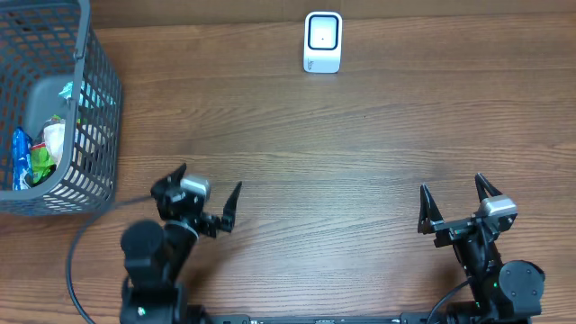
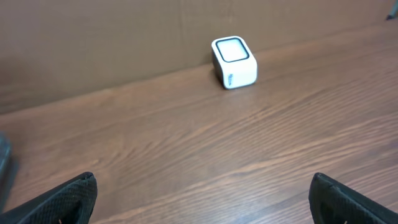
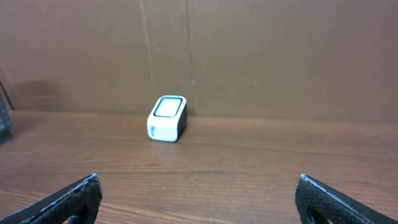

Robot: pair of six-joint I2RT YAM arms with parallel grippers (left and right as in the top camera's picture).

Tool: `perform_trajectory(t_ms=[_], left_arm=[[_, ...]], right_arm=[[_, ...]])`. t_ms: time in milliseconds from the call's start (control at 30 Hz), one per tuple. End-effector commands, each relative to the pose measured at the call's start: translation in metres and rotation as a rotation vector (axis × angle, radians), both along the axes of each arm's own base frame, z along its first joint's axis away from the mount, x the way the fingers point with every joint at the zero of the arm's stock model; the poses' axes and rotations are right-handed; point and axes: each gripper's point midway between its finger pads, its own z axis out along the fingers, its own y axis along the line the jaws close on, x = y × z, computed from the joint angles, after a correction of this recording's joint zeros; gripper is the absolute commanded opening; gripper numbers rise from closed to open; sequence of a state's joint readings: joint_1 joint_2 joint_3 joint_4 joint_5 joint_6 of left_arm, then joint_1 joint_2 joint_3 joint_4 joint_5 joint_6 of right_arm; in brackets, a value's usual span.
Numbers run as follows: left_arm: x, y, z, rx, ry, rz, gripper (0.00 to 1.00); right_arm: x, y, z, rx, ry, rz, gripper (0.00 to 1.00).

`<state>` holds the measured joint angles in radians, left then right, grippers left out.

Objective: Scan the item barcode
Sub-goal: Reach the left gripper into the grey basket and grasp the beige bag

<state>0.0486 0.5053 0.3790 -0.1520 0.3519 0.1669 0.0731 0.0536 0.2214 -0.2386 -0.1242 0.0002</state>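
Left gripper (image 1: 211,176) and right gripper (image 1: 450,183) both gape wide, empty. The overhead catches the one grey basket (image 1: 101,85) at upper left, packets (image 1: 31,157) inside. One white barcode scanner (image 1: 323,41) shows in all three views.

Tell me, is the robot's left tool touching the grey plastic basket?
Apart. The overhead view shows a strip of bare wooden table between the left tool and the grey plastic basket.

Wood-grain desk (image 1: 360,162): grey plastic mesh basket (image 1: 101,126) at left edge, partly cut off by the frame; plain brown board wall (image 3: 280,56) with vertical seams along the far side.
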Motion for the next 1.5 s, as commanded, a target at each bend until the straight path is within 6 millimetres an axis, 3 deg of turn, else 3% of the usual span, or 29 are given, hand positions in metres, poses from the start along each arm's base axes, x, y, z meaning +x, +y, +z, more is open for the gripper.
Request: perform_trajectory(t_ms=[0,233,567,733,933,1067,1133,1233,1367,1467], left_arm=[[0.016,-0.008,0.037,-0.005,0.005,-0.062,1.0],[0.053,-0.009,0.088,0.026,0.092,-0.097,1.0],[0.097,-0.005,0.187,0.074,0.263,-0.141,1.0],[0.108,0.034,0.222,0.074,0.372,-0.07,1.0],[0.114,0.08,0.239,0.044,0.358,0.046,1.0],[0.111,0.096,0.239,0.017,0.362,0.093,1.0],[0.11,0.119,0.236,0.033,0.38,0.189,1.0],[0.105,0.181,0.22,-0.086,0.461,0.521,1.0],[0.081,0.267,0.183,-0.245,0.575,0.904,1.0],[0.069,0.309,0.15,-0.342,0.657,0.982,1.0]], right_arm=[[-0.003,0.003,0.03,0.008,-0.009,0.018,1.0],[0.01,0.008,0.062,0.001,0.102,0.042,1.0],[0.052,0.03,0.099,0.001,0.356,0.153,1.0],[0.082,0.04,0.095,0.014,0.521,0.195,1.0],[0.101,0.052,0.071,0.037,0.615,0.258,1.0],[0.106,0.061,0.06,0.057,0.653,0.308,1.0],[0.108,0.061,0.057,0.058,0.663,0.307,1.0],[0.111,0.062,0.055,0.058,0.664,0.307,1.0],[0.112,0.062,0.056,0.058,0.66,0.307,1.0],[0.112,0.062,0.055,0.058,0.661,0.307,1.0]])
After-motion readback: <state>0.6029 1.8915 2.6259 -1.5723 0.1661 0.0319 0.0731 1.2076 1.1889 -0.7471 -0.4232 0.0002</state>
